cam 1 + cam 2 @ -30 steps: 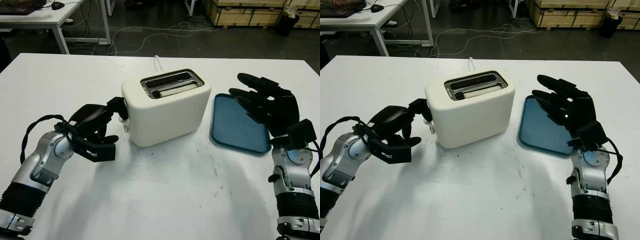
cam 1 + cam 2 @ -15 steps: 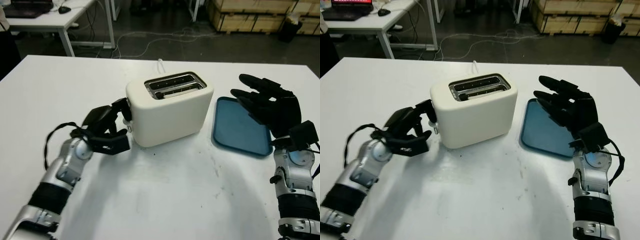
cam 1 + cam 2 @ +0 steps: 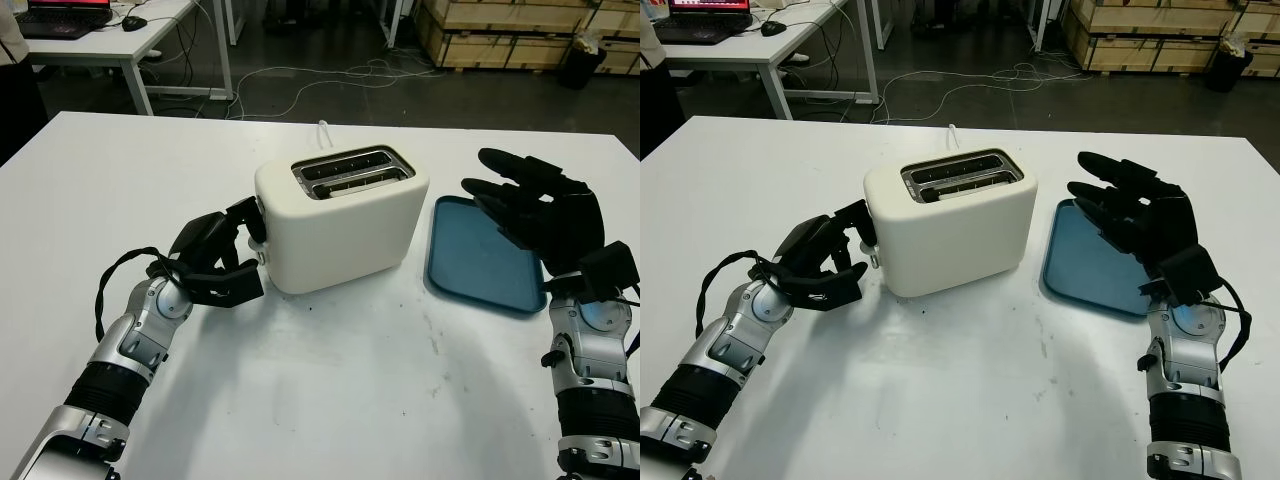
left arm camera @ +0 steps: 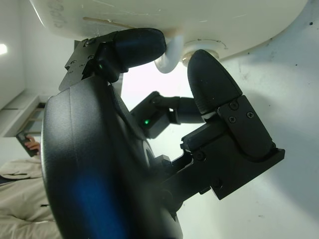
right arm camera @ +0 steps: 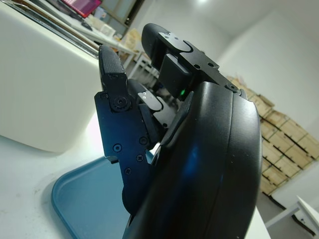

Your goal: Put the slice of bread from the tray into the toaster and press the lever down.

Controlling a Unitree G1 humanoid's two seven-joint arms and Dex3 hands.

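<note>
The white toaster point(image 3: 340, 215) stands mid-table with both top slots point(image 3: 352, 168) dark; I cannot make out the bread inside them. My left hand point(image 3: 248, 250) is at the toaster's left end. In the left wrist view its fingers point(image 4: 134, 45) are curled around the white lever knob point(image 4: 172, 54), one above it and one below. The blue tray point(image 3: 480, 255) lies to the right of the toaster with nothing on it. My right hand point(image 3: 535, 210) is held up over the tray's right side, open and holding nothing.
A white cable point(image 3: 320, 130) runs off behind the toaster. Bare white tabletop point(image 3: 330, 390) stretches in front. Past the far table edge are a desk point(image 3: 110, 35) at the left and wooden crates point(image 3: 500, 25) at the right. A person point(image 3: 15, 80) stands at the far left.
The pale bread top that showed in the front slot a second ago has sunk out of sight. My left forearm has swung in closer to the toaster. The right hand has stayed put.
</note>
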